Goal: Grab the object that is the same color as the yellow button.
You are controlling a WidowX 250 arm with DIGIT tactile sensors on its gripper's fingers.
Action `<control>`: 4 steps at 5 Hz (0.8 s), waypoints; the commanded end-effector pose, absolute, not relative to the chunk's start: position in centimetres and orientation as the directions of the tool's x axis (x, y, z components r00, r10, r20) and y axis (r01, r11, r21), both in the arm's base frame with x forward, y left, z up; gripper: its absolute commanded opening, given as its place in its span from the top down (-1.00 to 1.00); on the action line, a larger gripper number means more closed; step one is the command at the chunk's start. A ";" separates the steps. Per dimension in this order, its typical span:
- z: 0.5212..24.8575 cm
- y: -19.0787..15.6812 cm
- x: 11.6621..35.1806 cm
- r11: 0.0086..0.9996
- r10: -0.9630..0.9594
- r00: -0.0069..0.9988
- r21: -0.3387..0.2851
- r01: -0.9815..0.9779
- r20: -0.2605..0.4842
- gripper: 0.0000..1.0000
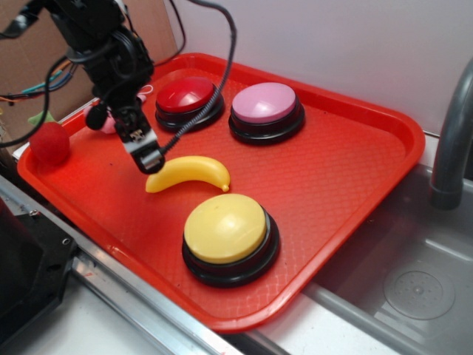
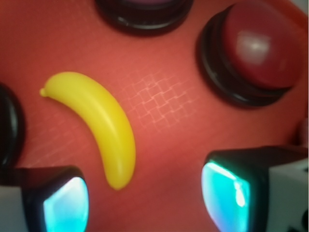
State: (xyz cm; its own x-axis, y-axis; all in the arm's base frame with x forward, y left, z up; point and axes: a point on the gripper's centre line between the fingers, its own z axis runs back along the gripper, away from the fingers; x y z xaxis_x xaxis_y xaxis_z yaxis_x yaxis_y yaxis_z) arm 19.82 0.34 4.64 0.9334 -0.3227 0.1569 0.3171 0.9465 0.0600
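Gripper (image 2: 145,198) spread, above one end of small curved glossy yellow plastic banana (image 2: 101,125). Likely light, rigid, slippery; pinch mid-body across its width.

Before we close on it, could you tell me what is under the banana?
The banana lies straight on the red tray; nothing else shows beneath it. The open gripper sits just above its left tip in the exterior view.

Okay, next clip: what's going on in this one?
A WidowX arm is going after the yellow toy banana on a red tray. Its hand sits just above the banana's left end, fingers open, nothing gripped yet. The wrist view shows the banana lying flat between the open fingers, nearer one of them. The yellow button sits in front, the red button and pink button behind.
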 end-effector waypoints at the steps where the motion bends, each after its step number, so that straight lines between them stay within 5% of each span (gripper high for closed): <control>1: 2.2 -1.5 23.0 0.925 -0.377 0.919 0.101 0.366 0.119 -1.00; 3: 0.8 -1.9 22.8 0.925 -0.379 0.921 0.084 0.372 0.091 -1.00; 4: 0.9 -2.0 22.8 0.913 -0.398 0.917 0.106 0.395 0.010 1.00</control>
State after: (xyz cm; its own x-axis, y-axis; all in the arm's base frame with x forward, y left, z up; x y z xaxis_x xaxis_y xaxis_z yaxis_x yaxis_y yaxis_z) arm 22.14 -1.84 0.44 0.9211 -0.3893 -0.0076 0.3881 0.9164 0.0979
